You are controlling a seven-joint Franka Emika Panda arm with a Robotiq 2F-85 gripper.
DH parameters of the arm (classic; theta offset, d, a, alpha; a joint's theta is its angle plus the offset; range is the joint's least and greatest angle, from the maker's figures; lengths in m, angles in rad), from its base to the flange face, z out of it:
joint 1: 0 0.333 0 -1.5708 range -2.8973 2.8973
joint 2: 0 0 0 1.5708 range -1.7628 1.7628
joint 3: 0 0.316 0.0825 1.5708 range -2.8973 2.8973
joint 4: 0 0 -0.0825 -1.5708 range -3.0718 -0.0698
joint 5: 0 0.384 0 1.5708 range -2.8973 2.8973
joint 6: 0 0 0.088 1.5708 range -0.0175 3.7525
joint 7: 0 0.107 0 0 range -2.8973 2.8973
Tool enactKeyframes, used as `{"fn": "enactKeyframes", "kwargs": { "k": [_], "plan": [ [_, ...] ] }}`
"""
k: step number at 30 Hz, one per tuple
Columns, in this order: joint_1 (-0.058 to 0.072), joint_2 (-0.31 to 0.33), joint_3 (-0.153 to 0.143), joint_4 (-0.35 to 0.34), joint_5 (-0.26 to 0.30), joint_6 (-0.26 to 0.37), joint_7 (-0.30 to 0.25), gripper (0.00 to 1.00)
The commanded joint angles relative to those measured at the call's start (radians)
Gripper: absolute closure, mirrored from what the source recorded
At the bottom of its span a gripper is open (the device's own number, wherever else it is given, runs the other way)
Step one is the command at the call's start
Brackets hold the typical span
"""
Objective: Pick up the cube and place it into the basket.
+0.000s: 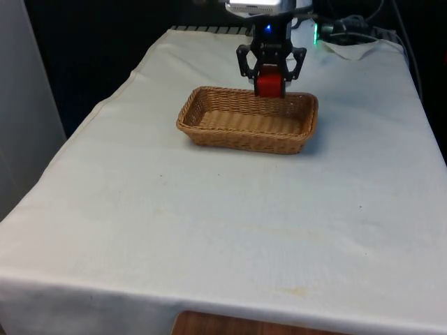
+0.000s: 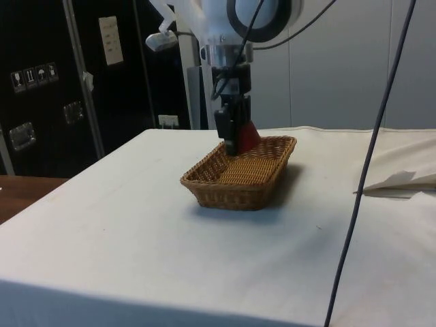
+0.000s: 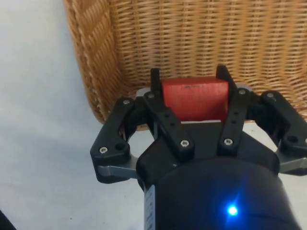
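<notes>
A red cube (image 1: 269, 85) hangs over the far rim of the wicker basket (image 1: 209, 130), with my black gripper (image 1: 270, 89) shut on it. From the side, the cube (image 2: 248, 137) sits between the fingers just above the basket's (image 2: 231, 191) long side nearest the robot. In the wrist view the cube (image 3: 194, 98) is pinched by both fingers (image 3: 154, 79) above one long wall of the basket. The cube is off the table and clear of the basket floor.
The oblong basket lies in the middle of the white cloth, towards the robot's end. A crumpled white sheet (image 1: 355, 47) and cables (image 1: 342, 28) lie at the far corner on the front view's right. A dark cable (image 2: 371, 157) hangs across the side view.
</notes>
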Motion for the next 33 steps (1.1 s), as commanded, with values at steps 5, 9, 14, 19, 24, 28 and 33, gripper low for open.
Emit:
{"fn": "enactKeyframes", "kwargs": {
  "k": [5,9,14,19,24,28,33],
  "plan": [
    [-0.009,0.026,-0.009,0.003,0.015,0.016,-0.030,0.97],
    [-0.017,0.057,-0.015,0.007,0.024,0.036,-0.050,0.97],
    [-0.021,0.096,-0.020,0.020,0.023,0.060,-0.055,0.97],
    [-0.021,0.110,-0.024,0.024,0.013,0.071,-0.047,0.97],
    [-0.021,0.115,-0.025,0.024,0.009,0.075,-0.044,0.97],
    [-0.022,0.137,-0.022,0.021,0.015,0.100,-0.045,0.97],
    [-0.027,0.168,-0.018,0.022,0.022,0.131,-0.050,0.97]
  ]
}}
